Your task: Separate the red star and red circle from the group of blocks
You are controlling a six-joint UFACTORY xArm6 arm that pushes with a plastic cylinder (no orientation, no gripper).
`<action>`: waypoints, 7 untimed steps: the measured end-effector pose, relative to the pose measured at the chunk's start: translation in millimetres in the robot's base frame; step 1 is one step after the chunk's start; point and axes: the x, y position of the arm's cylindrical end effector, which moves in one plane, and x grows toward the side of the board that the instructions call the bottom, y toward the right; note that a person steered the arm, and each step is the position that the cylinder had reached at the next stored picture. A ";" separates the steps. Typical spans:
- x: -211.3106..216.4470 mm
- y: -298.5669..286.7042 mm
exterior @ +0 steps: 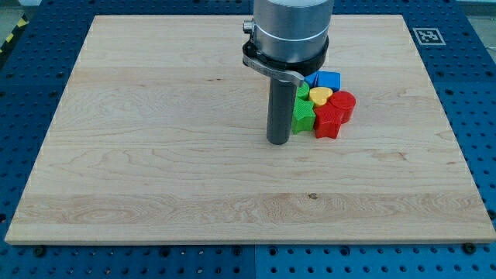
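My tip (277, 142) touches the green star (302, 116), hiding its left edge.

This is a robotics lab bench. A pale rectangular wooden board (155, 155) lies on a blue metal perforated table (473, 93) with a regular grid of mounting holes. A black-and-white square fiducial marker (428, 36) sits at the board's far right corner. Yellow-and-black hazard tape (11, 37) shows beyond the far left corner, and a grey cylindrical robot arm (292, 31) hangs over the far edge.
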 end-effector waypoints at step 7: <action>37.3 0.0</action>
